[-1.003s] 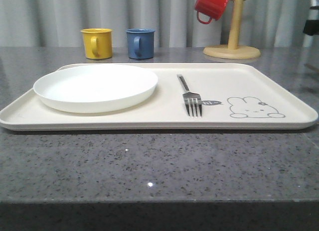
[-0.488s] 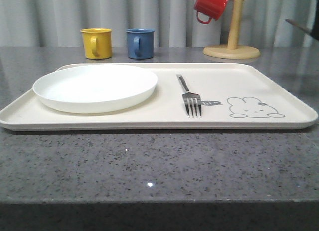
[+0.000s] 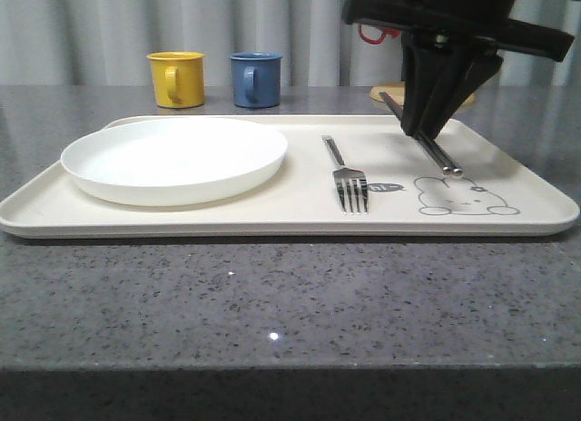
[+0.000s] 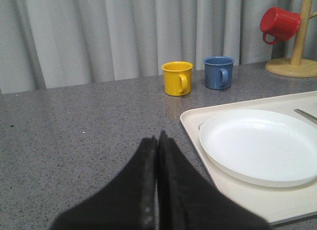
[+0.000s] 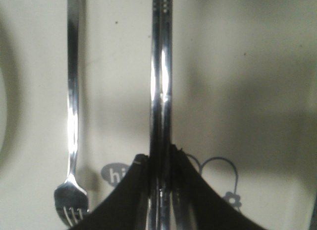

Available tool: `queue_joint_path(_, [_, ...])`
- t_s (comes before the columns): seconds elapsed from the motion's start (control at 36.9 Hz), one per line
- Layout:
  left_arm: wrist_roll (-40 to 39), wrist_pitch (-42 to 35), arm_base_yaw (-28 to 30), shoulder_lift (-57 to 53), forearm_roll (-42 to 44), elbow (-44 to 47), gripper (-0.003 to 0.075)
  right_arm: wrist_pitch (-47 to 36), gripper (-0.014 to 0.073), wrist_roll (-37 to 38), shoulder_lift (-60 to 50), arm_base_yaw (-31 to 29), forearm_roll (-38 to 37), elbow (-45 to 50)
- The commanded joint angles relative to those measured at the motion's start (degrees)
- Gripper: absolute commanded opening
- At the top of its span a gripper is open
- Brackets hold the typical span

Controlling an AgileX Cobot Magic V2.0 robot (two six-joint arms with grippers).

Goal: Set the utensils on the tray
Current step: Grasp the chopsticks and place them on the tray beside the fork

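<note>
From the front, the right hand (image 3: 425, 131) hangs over the cream tray (image 3: 508, 223), clamped on the chopsticks (image 3: 427, 147), which slant down toward the rabbit drawing (image 3: 465, 196). The fork (image 3: 346, 178) lies flat on the tray beside the white plate (image 3: 172, 158); yellow mug (image 3: 177, 78) and blue mug (image 3: 255, 78) stand behind on the grey worktop (image 3: 272, 303).

Left wrist view: the left hand (image 4: 157, 141) is pressed together, empty (nothing between its fingers), above the worktop beside the tray's edge.

Right wrist view: the chopsticks (image 5: 161, 81) run side by side, pinched between dark fingers (image 5: 190, 185), the fork (image 5: 72, 131) lying parallel.
</note>
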Motion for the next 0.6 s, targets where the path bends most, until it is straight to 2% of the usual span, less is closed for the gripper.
queue_joint_path(0.0, [-0.5, -4.6, 0.2, 0.7, -0.5, -1.6, -0.0018, -0.4, 0.0067, 0.8, -1.0, 0.0, -0.1, -2.2])
queue_joint_path(0.35, [-0.5, -4.6, 0.2, 0.7, -0.5, -1.6, -0.0018, 1.3, 0.0074, 1.6, 1.8, 0.0, -0.1, -2.2])
queue_joint_path(0.43, [-0.5, -4.6, 0.2, 0.7, -0.5, -1.6, -0.0018, 1.3, 0.0112, 1.6, 1.8, 0.0, -0.1, -2.2])
queue_joint_path(0.57, [-0.5, -4.6, 0.2, 0.7, -0.5, -1.6, -0.0018, 1.4, 0.0255, 1.6, 1.7, 0.0, -0.2, -2.7])
